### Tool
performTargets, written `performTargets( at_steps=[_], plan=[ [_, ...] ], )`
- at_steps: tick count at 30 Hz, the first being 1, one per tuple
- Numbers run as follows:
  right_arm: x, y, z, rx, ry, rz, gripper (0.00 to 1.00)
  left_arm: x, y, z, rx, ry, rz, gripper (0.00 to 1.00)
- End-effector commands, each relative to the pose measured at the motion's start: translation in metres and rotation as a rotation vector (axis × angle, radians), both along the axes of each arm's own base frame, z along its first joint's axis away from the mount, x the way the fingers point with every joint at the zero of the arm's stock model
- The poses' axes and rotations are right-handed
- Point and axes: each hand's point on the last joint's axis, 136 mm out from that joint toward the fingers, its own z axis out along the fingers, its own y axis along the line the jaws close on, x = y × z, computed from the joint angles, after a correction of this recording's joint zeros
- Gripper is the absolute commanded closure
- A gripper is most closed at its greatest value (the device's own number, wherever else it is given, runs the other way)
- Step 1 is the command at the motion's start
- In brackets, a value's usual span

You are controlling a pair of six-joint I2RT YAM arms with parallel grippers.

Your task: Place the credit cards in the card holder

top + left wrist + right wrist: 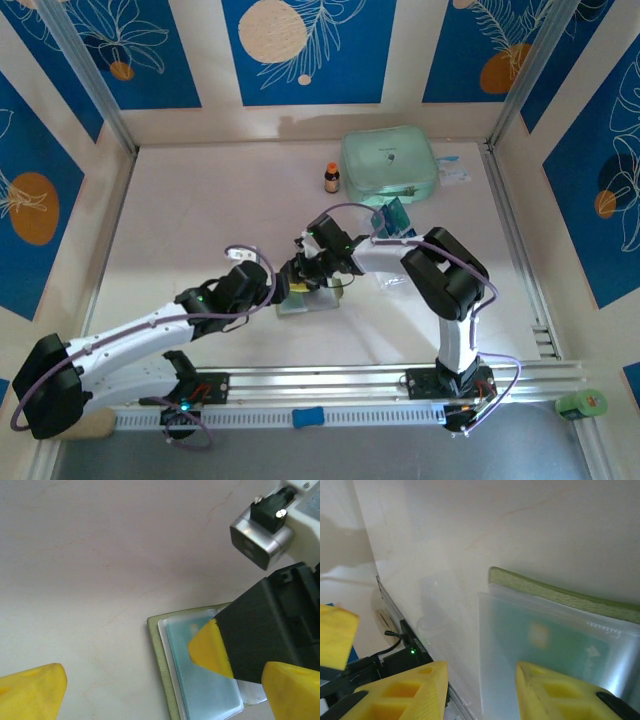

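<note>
Card holder [560,592] cut off; credit card [555,635] blurry, seemingly inside pocket.

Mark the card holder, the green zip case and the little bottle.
card holder [560,595], right wrist view, olive outer edge.
zip case [388,160], top view, middle of lid.
bottle [331,182], top view, brown body.

No text, brand or number can be read anywhere. A small dark mark is seen on the lid of the mint-green zip case [380,175], but it is too small to be made out. A label is carried by the little brown bottle [332,180], and its print cannot be read. Pale marks are seen on the credit card [555,637] through the clear pocket of the card holder [560,595], but they are blurred beyond reading.
</note>
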Motion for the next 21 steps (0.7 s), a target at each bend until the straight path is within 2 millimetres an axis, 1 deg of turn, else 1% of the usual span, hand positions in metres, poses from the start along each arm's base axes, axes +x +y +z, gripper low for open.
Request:
performTargets(
  at_steps=[1, 5, 9, 16, 21],
  plan=[
    [-0.002, 0.003, -0.001, -0.005, 0.027, 0.004, 0.59, -0.001, 0.010, -0.005, 0.012, 0.009, 0.035, 0.00],
    [-0.001, 0.003, -0.002, -0.006, 0.027, 0.007, 0.59, -0.001, 0.009, -0.010, 0.017, 0.019, 0.034, 0.00],
    [0.001, 0.003, 0.002, 0.002, 0.026, 0.007, 0.59, -0.001, 0.009, -0.014, 0.025, 0.028, 0.036, 0.00],
    [0.014, -0.003, 0.016, 0.019, 0.007, -0.020, 0.59, -0.003, 0.009, -0.023, 0.035, 0.045, 0.031, 0.00],
    [0.022, -0.005, 0.021, 0.026, 0.000, -0.034, 0.59, -0.003, 0.005, -0.030, 0.046, 0.061, 0.015, 0.00]
  ],
)
